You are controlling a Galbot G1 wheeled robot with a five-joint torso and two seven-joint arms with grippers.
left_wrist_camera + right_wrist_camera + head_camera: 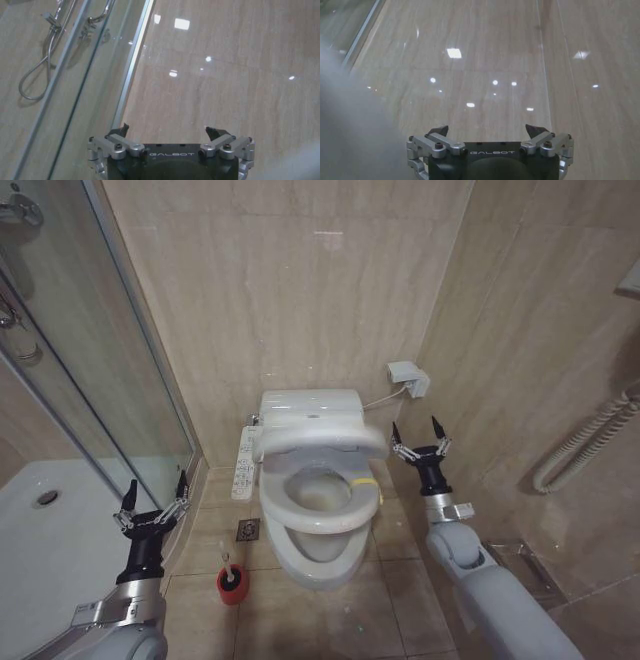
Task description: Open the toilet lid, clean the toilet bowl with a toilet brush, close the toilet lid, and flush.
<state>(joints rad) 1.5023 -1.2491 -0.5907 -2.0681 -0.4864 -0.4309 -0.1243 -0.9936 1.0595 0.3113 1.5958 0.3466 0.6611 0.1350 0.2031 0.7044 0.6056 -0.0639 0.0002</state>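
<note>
The toilet lid (320,439) stands raised against the tank, and I see it edge-on as a white band. Below it the white ring seat (322,520) lies over the toilet bowl (318,492), which is yellowish inside. A small yellow tag (369,480) shows at the ring's right side. The toilet brush (227,558) stands in its red cup (232,587) on the floor left of the toilet. My left gripper (152,498) (170,131) is open beside the shower glass, holding nothing. To the right of the toilet, my right gripper (420,438) (487,129) is open and holds nothing.
The glass shower partition (130,380) (130,63) and the white shower tray (60,530) are close on the left. A control panel (243,463) hangs at the toilet's left and a floor drain (248,529) lies beside it. A wall socket (408,377) and a hose (580,445) are on the right.
</note>
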